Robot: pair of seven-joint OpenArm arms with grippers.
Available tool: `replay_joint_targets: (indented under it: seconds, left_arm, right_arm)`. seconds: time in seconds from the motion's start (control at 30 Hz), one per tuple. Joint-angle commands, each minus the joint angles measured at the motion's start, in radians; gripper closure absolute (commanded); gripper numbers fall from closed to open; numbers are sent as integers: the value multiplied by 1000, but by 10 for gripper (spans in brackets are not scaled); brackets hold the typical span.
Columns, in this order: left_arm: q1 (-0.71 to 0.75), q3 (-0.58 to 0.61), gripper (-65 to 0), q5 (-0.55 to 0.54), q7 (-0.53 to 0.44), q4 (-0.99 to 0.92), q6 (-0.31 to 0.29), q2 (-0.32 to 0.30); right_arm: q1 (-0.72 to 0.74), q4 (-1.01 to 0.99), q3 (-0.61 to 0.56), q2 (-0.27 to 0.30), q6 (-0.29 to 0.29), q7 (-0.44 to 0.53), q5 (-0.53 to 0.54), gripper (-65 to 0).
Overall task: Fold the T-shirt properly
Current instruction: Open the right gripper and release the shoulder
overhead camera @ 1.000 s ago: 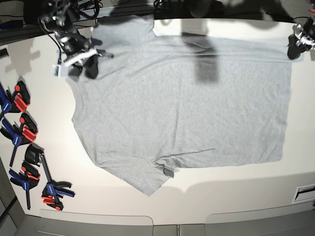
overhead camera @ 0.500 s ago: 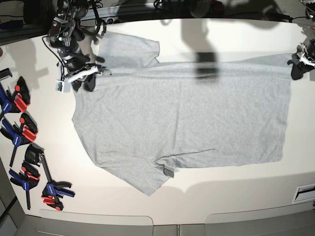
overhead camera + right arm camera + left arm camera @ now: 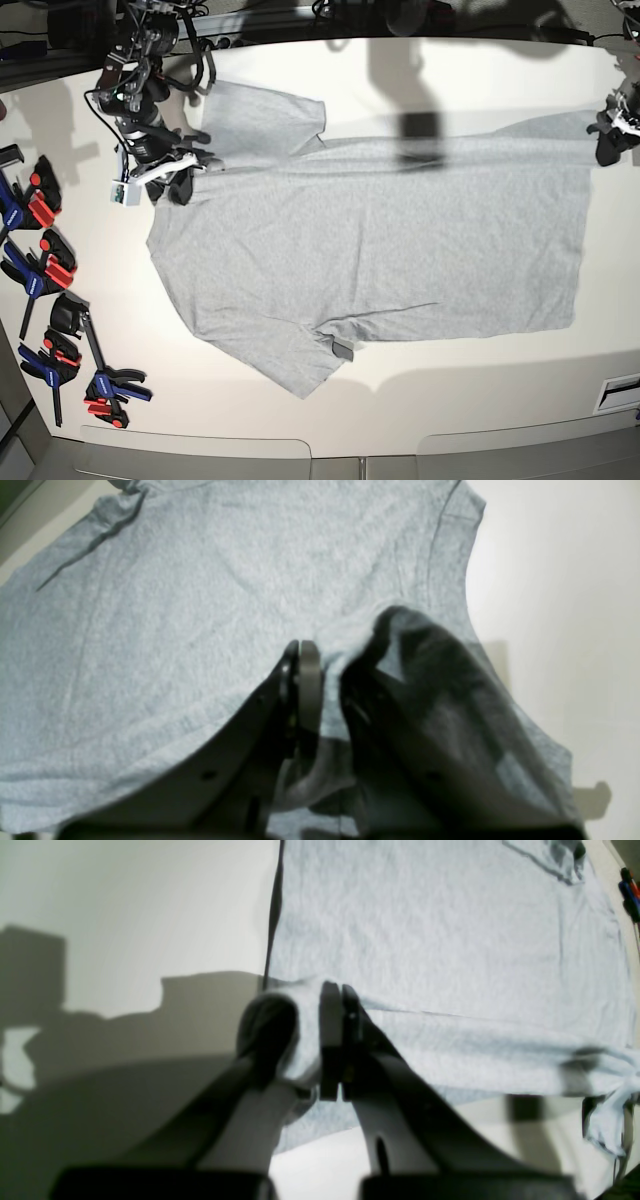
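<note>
My left claw (image 3: 608, 140), at 3 o'clock on the desk (image 3: 470, 390), pinches the T-shirt (image 3: 380, 250) hem; my right claw (image 3: 180, 172), at 10 o'clock, grips its shoulder. Since a second ago, I have drawn the far edge nearer, and the far sleeve now lies flat.

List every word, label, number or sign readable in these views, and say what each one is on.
None can be read.
T-shirt: plain grey side up, no lettering showing in any view.
White tag on the right end effector: too small to read.
Small grey tab at the shirt's lower edge: too small to tell.
White label at the table's right edge: dark lines only, unreadable.
</note>
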Motion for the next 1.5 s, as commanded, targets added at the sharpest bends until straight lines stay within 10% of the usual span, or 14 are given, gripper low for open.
replay_joint_targets:
  seconds: [0.0, 0.37, 0.5, 0.73, 1.07, 1.47]
  left_arm:
    - [-3, -6, 0, -17, -24, 14, -4, -28]
    - [-3, -6, 0, -18, -31, 14, -4, -28]
    - [-3, -6, -280, -17, -46, 14, -5, -30]
    - [0, -6, -275, -16, -45, 14, -5, -67]
    - [0, -6, -81, 70, -21, 59, -6, -77]
    - [109, -143, -145, 49, 26, 159, -45, -126]
  right_arm:
    - [11, 16, 4, 14, 4, 30, 6, 0]
    - [11, 16, 4, 14, 4, 30, 6, 0]
    - [12, 17, 4, 14, 12, 36, 6, -258]
    - [12, 42, 9, 19, 17, 33, 6, -315]
    - [4, 285, 78, 19, 18, -71, 6, -307]
    - [-331, 386, 127, -74, 22, -145, 34, -264]
